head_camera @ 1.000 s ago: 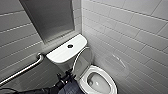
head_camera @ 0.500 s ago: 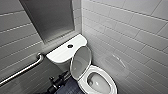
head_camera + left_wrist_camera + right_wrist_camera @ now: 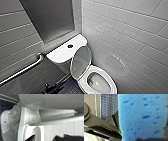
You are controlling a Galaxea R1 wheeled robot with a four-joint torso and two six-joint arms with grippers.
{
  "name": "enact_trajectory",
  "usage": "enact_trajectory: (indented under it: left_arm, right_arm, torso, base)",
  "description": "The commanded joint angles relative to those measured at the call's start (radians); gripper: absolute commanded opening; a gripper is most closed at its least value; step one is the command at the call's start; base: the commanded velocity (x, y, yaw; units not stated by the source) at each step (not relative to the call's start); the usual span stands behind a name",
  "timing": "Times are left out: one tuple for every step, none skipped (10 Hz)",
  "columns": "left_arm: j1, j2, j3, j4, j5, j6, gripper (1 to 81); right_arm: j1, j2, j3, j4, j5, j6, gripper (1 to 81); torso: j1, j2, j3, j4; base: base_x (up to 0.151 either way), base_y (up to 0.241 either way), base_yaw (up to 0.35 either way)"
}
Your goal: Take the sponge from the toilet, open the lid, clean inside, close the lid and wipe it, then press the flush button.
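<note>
As oval lid [image 3: 81, 61] stands, pitted sponge [image 3: 142, 116]

Left arm [image 3: 51, 88]: I see a dark stub of it low at the head view's bottom edge.
Left gripper [image 3: 48, 138]: fingertips [image 3: 31, 138] spread well apart.
Right gripper [image 3: 136, 131]: I read it as clamped on the sponge [image 3: 142, 116]; a grey finger [image 3: 114, 119] lies against its edge.
</note>
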Motion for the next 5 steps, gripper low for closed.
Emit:
enact_trajectory:
  left_arm:
    - [0.052, -0.083, 0.161, 0.56, 0.353, -0.002, 81.1]
    - [0.118, -0.072, 0.188, 0.661, 0.457, -0.001, 81.1]
    - [0.184, -0.063, 0.188, 0.725, 0.507, 0.002, 81.1]
    - [0.252, -0.054, 0.183, 0.774, 0.531, 0.004, 81.1]
    - [0.312, -0.034, 0.183, 0.812, 0.594, 0.007, 81.1]
  right_arm:
    - [-0.005, -0.035, 0.015, -0.028, -0.063, -0.009, 1.0]
    - [-0.006, -0.035, 0.012, -0.037, -0.063, -0.009, 1.0]
    - [-0.011, -0.035, 0.009, -0.046, -0.063, -0.01, 1.0]
    - [-0.014, -0.033, 0.006, -0.059, -0.063, -0.01, 1.0]
    - [-0.014, -0.032, 0.001, -0.062, -0.061, -0.01, 1.0]
  torso:
    - [0.0, 0.0, 0.0, 0.0]
    - [0.0, 0.0, 0.0, 0.0]
    - [0.0, 0.0, 0.0, 0.0]
    - [0.0, 0.0, 0.0, 0.0]
    - [0.0, 0.0, 0.0, 0.0]
  base:
    - [0.0, 0.0, 0.0]
    - [0.0, 0.0, 0.0]
    - [0.0, 0.0, 0.0]
    - [0.0, 0.0, 0.0]
    - [0.0, 0.0, 0.0]
